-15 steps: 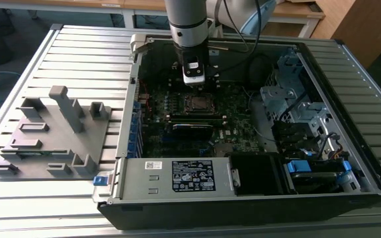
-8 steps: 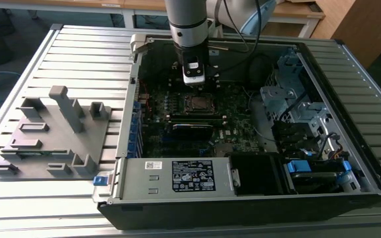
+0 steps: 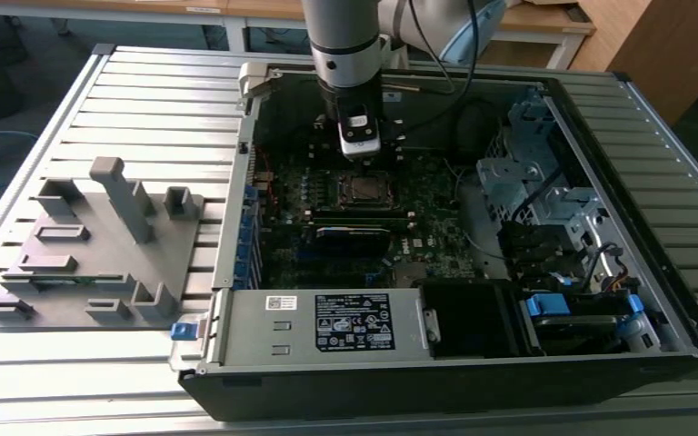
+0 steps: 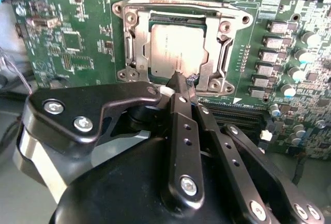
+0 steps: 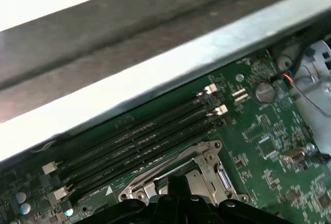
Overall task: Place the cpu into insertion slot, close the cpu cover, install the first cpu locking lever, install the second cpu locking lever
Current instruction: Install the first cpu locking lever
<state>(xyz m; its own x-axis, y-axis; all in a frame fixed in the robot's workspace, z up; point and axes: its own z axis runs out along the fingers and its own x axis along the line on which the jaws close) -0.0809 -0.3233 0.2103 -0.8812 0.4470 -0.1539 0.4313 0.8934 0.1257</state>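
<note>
The cpu (image 4: 176, 47), a dull silvery square, sits in the insertion slot (image 3: 363, 189) on the green motherboard inside the open case. The cpu cover (image 4: 135, 40), a silvery frame, appears to lie flat around it, and the chip shows through its window. A thin metal lever (image 4: 226, 53) runs along one side of the socket. My gripper (image 4: 179, 77) hovers at the socket's edge, a little above the board, with its black fingers (image 4: 182, 125) shut and nothing seen between them. In the exterior view the gripper (image 3: 362, 163) hangs straight down, just behind the socket.
Long black memory slots (image 5: 139, 141) run beside the socket, next to the case's metal wall (image 5: 170, 74). Drive cages and cables (image 3: 543, 200) stand on the exterior view's right. On the table at that view's left lies a grey fixture (image 3: 94, 245).
</note>
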